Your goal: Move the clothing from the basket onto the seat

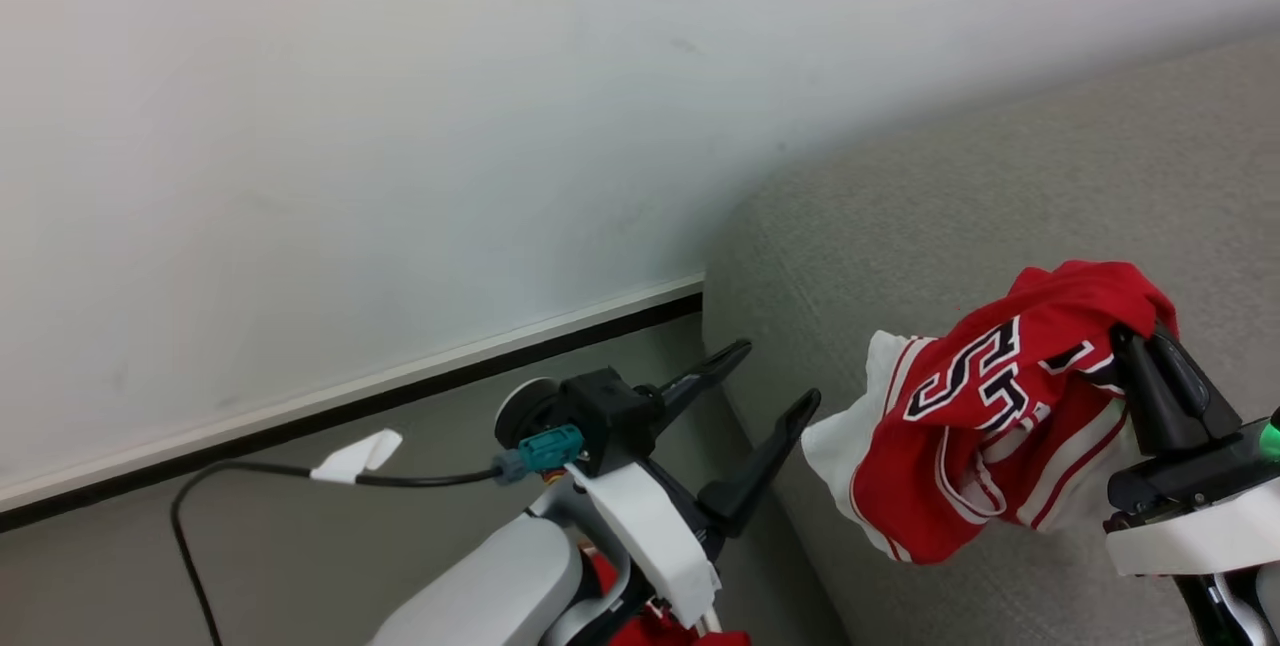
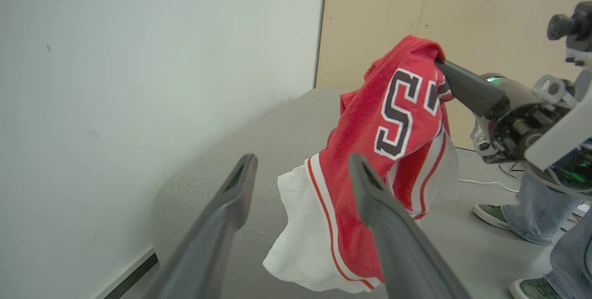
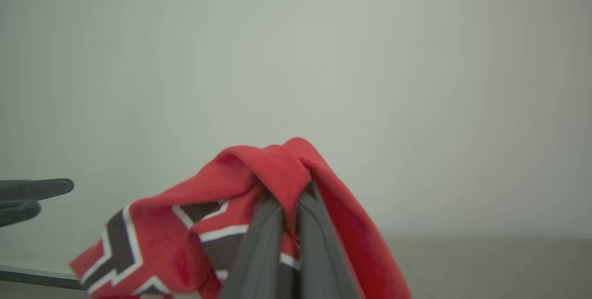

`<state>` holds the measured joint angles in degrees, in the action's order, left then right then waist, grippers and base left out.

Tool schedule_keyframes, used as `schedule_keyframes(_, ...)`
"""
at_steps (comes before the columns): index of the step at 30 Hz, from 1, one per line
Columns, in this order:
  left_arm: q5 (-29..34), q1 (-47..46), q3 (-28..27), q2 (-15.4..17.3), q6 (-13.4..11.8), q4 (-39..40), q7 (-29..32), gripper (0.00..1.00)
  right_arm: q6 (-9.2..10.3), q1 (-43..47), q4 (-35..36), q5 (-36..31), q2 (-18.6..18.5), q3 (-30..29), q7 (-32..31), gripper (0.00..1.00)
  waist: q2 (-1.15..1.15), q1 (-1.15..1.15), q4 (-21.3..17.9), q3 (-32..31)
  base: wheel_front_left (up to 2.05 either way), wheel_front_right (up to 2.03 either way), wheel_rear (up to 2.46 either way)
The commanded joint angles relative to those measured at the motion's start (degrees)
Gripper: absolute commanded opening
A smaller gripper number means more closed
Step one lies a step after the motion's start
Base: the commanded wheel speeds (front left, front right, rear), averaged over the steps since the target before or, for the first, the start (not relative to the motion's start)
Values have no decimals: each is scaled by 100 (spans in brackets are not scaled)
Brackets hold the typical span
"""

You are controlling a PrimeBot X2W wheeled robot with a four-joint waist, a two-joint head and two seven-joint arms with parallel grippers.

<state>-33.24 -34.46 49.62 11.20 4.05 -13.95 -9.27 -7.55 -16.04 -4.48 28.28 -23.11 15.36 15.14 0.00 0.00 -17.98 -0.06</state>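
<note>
A black cable trails over the grey floor below the white wall at far left. The left hand is released, its two dark fingers spread wide and empty, pointing at the near-left corner of the seat. Just right of it the clothing, a red jersey with white trim and black-and-white lettering, hangs over the seat; whether its white hem touches the fabric I cannot tell. The right hand is clenched on the jersey's upper fold. In the left wrist view a person's legs in jeans stand beyond the seat.
</note>
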Motion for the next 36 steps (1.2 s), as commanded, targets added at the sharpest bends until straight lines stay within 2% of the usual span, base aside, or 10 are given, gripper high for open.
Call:
schedule_keyframes(1, 93, -48, -13, 19, -27, -36, -105, 100, 12, 97, 47, -24, 26, -88, 0, 0, 0, 0, -301, 81, 0, 0, 0)
schedule_keyframes(9, 122, -99, 4, 52, -70, -173, -142, 100, 12, 114, 130, -50, 111, -200, 0, 0, 0, 0, -778, 200, 0, 0, 0)
schedule_keyframes(17, 47, -123, 28, 68, -73, -212, -98, 100, 12, 124, 133, -49, 164, -270, 0, 0, 0, 0, -956, 265, 0, 0, 0)
schedule_keyframes(26, 47, -231, 42, 111, -78, -48, 11, 100, 12, -210, -88, -24, 186, -436, 0, 0, 0, 0, -837, 587, 0, 0, 0)
schedule_keyframes(36, 224, -663, 92, 381, -27, 366, 357, 100, 12, -1377, -582, 215, 185, -774, -1, 0, 0, 0, -454, 1684, 0, 0, 0)
